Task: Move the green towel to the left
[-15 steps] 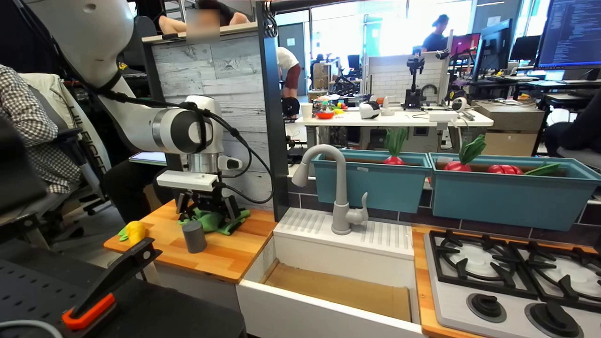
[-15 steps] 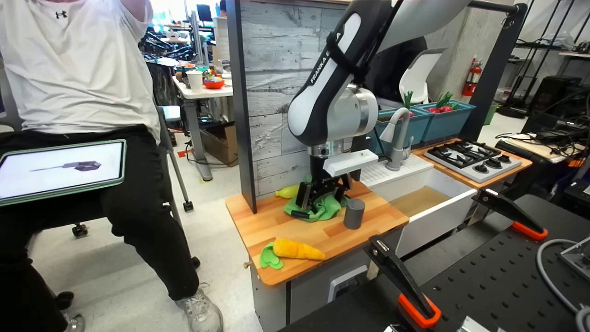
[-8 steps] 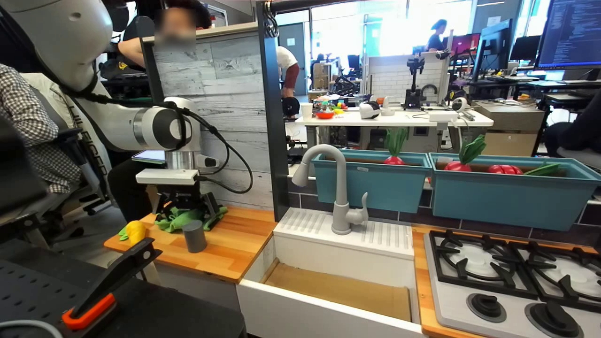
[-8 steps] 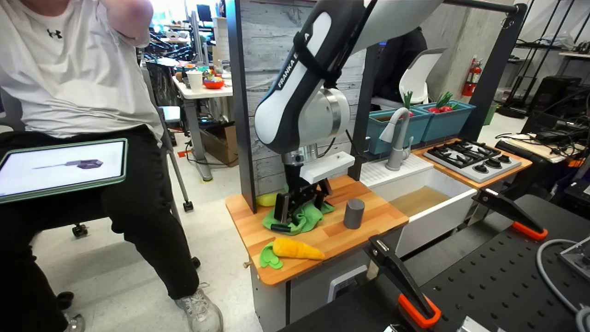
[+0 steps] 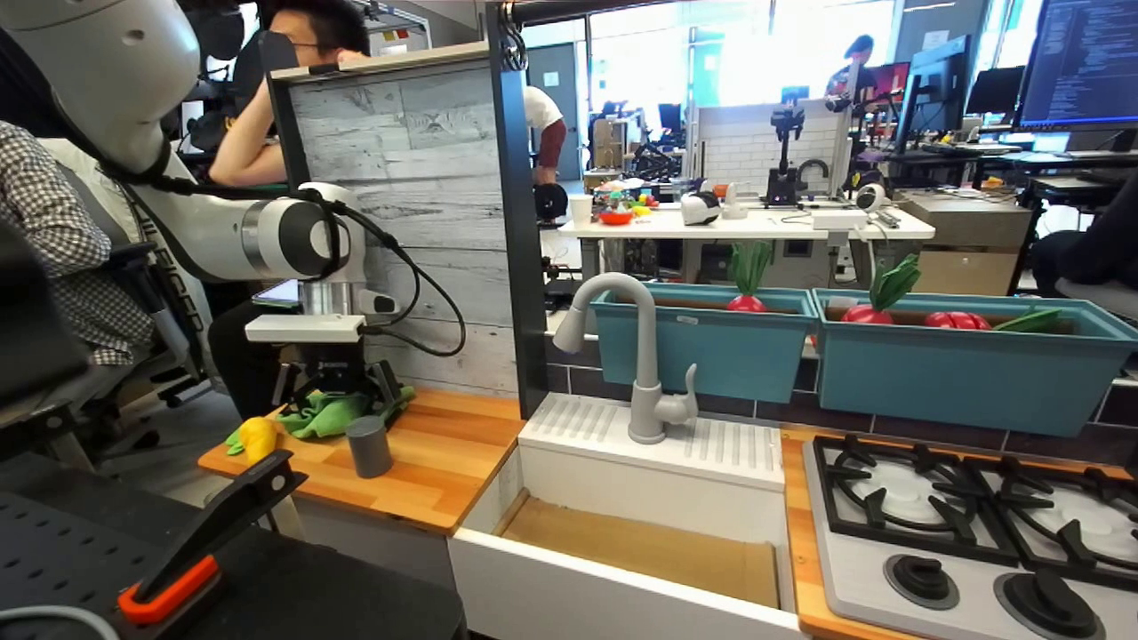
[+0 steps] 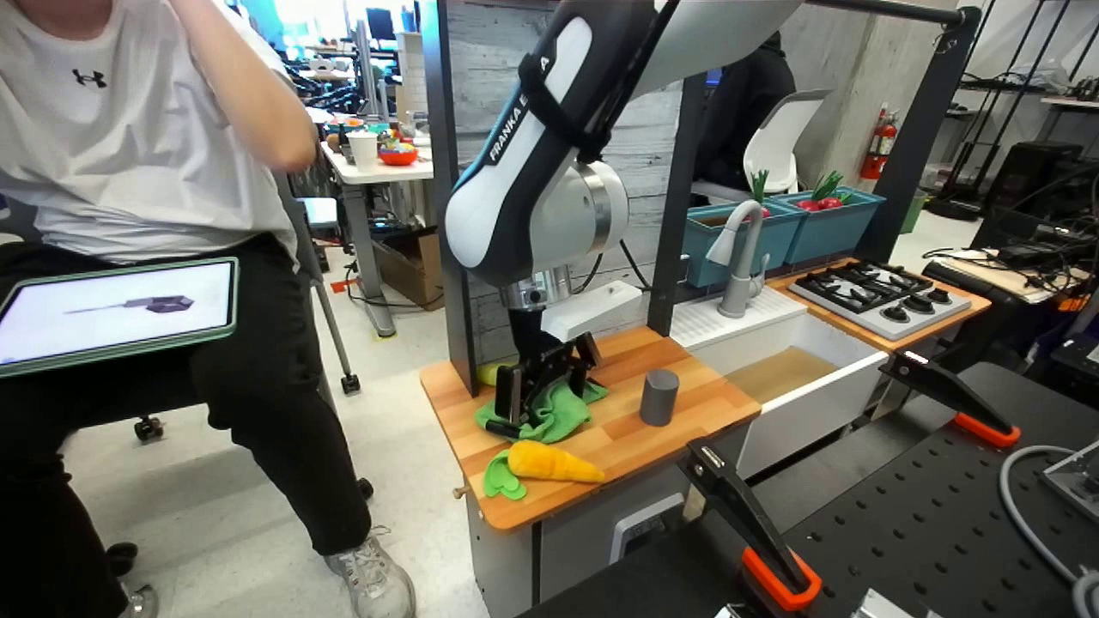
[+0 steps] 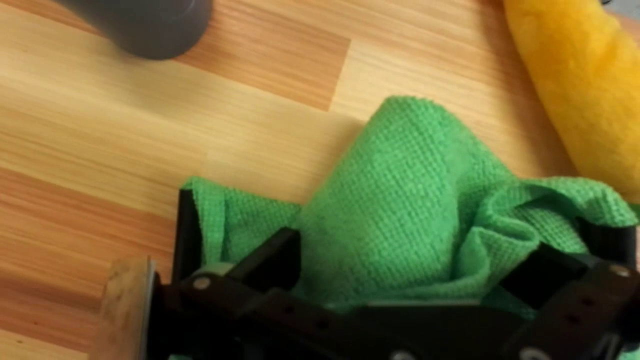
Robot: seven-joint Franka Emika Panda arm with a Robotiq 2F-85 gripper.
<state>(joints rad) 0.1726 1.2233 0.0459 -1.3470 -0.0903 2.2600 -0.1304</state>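
Nearest in an exterior view, a black and orange clamp [image 5: 213,529] hides part of the toy carrot [image 5: 256,436], which the wrist view also cuts off at its edge. Behind that, a grey cylinder [image 5: 368,451] stands upright on the wooden counter [image 5: 436,476]; I cannot tell whether it is hollow. The green towel [image 7: 395,210] lies bunched on the counter right under the claw [image 6: 546,403], apart from the cylinder and close beside the carrot; whether towel and carrot touch is hard to make out. The claw's two fingers [image 6: 508,395] stand spread wide, with loose folds of towel between them and some of the cloth hidden beneath. A yellow thing [image 6: 491,374] shows only partly behind the claw. Farther along, the white sink [image 5: 569,609] has a flat brown sheet [image 5: 658,551] in its bottom. Beyond it, a teal planter [image 5: 702,356] holds a red radish [image 5: 745,304] with green leaves, and a second teal planter [image 5: 960,382] holds more radishes and leaves. Farthest, on a white table [image 6: 386,174], bright things too small to name show in a red bowl [image 6: 397,159], next to a white cup [image 6: 364,148] whose inside is out of sight
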